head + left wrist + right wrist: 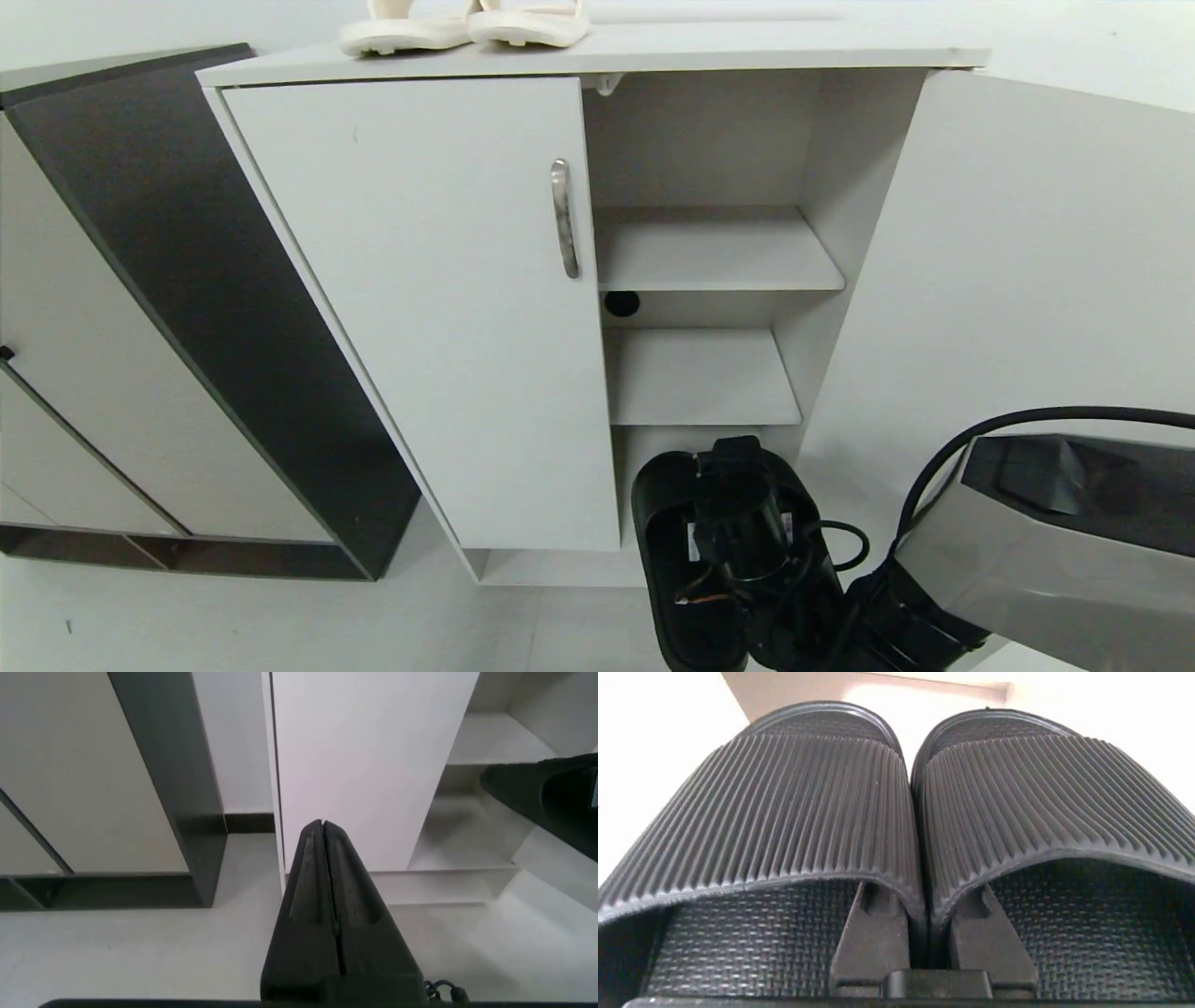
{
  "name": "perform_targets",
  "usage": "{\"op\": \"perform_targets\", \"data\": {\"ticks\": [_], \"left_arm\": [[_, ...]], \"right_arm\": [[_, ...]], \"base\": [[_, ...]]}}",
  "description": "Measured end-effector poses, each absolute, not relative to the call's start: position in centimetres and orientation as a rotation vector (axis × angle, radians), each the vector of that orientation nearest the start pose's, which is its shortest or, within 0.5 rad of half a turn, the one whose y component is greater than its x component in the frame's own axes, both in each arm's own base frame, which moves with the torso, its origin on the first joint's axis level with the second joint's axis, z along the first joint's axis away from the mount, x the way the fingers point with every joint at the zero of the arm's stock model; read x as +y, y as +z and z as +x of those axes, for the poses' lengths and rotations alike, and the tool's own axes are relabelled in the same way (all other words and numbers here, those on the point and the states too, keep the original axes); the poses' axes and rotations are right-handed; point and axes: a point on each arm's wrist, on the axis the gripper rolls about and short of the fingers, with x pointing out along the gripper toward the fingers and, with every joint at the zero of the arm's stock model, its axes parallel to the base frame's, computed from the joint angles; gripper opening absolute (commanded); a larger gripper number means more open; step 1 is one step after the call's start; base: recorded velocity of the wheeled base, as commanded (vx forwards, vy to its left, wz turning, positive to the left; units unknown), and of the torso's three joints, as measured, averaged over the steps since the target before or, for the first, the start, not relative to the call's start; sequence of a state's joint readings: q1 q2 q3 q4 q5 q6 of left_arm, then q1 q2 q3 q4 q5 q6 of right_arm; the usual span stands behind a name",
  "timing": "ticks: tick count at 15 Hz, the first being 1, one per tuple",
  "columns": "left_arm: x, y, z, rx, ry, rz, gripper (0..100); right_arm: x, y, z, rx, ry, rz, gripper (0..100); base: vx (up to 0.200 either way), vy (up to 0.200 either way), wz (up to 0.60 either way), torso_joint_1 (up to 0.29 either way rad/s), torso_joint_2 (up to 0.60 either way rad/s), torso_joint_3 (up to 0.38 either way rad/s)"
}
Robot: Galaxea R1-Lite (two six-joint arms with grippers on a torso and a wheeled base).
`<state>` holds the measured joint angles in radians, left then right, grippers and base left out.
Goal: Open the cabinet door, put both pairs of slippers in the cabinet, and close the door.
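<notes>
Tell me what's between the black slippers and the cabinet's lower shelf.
Nothing: in the head view the black slippers, held by the right claw, hang before the open side, and the stretch up to the lower shelf is bare.

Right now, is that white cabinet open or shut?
Half open: the right door is swung wide, baring the shelves; the left door is shut.

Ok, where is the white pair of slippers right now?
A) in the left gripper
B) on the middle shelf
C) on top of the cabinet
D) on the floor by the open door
C: the white slippers lie on the cabinet's top board, above the closed door, while the right gripper holds the black pair low in front of the open side.
</notes>
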<state>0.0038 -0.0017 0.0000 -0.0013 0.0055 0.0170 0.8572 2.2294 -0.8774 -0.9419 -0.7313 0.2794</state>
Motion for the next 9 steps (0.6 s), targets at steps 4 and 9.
{"op": "perform_targets", "data": {"ticks": [4,9], "left_arm": [[0.0,7.6,-2.3,-0.002,0.009,0.017,0],[0.0,7.6,-2.3,-0.002,0.009,0.012,0]], "right_arm": [[28.1,5.5,26.9,0.225,0.042,-0.032,0],[28.0,7.7,26.9,-0.001,0.017,0.005,0]], "base": [[0.000,0.000,0.00,0.005,0.00,-0.200],[0.000,0.000,0.00,0.001,0.00,-0.167]]}}
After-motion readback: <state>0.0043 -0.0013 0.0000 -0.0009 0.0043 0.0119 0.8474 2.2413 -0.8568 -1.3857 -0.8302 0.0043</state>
